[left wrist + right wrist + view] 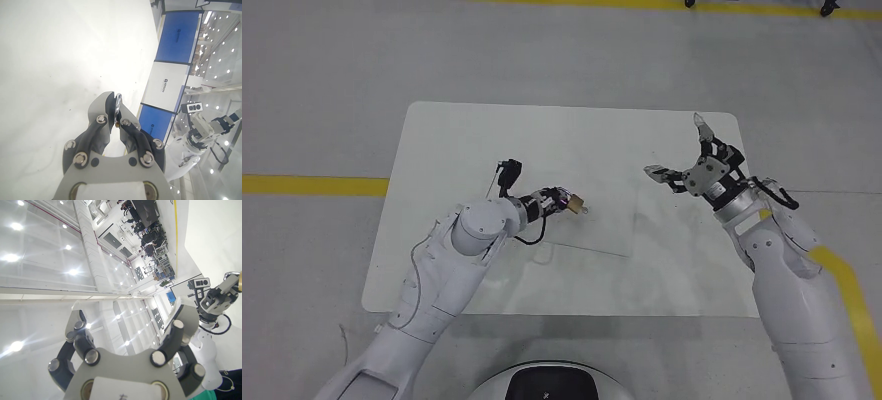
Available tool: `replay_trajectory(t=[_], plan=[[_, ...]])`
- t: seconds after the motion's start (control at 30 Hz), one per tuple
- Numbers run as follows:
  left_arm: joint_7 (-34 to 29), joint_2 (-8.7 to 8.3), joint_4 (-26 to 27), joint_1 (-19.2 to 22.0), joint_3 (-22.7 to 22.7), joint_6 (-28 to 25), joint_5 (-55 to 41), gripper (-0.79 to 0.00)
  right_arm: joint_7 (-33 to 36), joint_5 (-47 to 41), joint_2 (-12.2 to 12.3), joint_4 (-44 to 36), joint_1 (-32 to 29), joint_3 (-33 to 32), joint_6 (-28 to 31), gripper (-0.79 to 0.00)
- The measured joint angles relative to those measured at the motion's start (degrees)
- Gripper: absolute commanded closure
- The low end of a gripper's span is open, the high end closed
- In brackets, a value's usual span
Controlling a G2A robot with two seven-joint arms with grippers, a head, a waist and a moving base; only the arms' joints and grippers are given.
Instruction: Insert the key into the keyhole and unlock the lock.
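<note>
- The left end effector is closed narrow on the lock, holding it above the middle of the white table.
- In the top view the lock is a small brass block sticking out past the fingertips. It is too small there to make out its keyhole.
- In the left wrist view the left end effector pinches the lock's silver shackle edge-on. Its fingers hide nearly all of the brass body, leaving a sliver in the gap below the shackle.
- The right end effector hangs wide open with nothing between its fingers, over the table's right part and well apart from the lock.
- In the right wrist view the right end effector frames the room behind. Farther off, the lock is cut off by the frame edge.
</note>
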State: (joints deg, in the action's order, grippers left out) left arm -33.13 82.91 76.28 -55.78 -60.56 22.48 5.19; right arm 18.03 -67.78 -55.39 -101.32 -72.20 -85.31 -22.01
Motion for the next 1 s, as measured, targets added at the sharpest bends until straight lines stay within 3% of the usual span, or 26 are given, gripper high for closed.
replay_trajectory(t=[0.07, 0.13, 0.17, 0.37, 0.63, 0.73, 0.83, 1.0], plan=[[0.4, 0.27, -1.8, 1.0, 1.2, 0.1, 0.7, -0.246, -0.3, 0.7, -0.1, 0.4, 0.4, 0.4, 0.5, -0.785], [0.5, 0.60, -3.3, 2.1, 2.5, 0.6, 1.0, -0.739, -0.7, 1.4, -0.2, 0.7, 0.6, 0.8, 0.5, -0.785], [0.6, 0.70, -3.6, 2.5, 2.9, 1.0, 1.1, -0.785, -0.7, 1.5, -0.2, 0.7, 0.7, 0.8, 0.3, -0.785], [1.7, 0.63, -2.7, 3.2, 2.6, 3.1, 2.2, -0.785, -0.7, 1.5, -0.2, 0.7, 0.7, 0.8, 0.2, -0.785], [2.9, -0.54, 5.2, 0.5, -1.6, 3.7, 3.3, -0.785, -0.7, 1.5, -0.2, 0.7, 0.7, 0.8, 0.2, -0.785], [8.0, -0.81, 9.1, -1.0, -4.2, 1.8, 3.8, -0.785, -0.7, 1.5, -0.2, 0.7, 0.7, 0.8, 0.2, -0.785], [19.2, -0.61, 11.2, -2.5, -5.2, -1.8, 7.2, -0.785, -2.0, 3.3, -0.3, -0.1, 0.4, 1.1, 2.0, -0.785], [32.2, 0.39, 9.0, -2.8, -4.6, -8.9, 6.4, -0.785, -12.3, 19.6, -1.2, -1.3, -1.0, 5.0, 17.1, -0.785]])
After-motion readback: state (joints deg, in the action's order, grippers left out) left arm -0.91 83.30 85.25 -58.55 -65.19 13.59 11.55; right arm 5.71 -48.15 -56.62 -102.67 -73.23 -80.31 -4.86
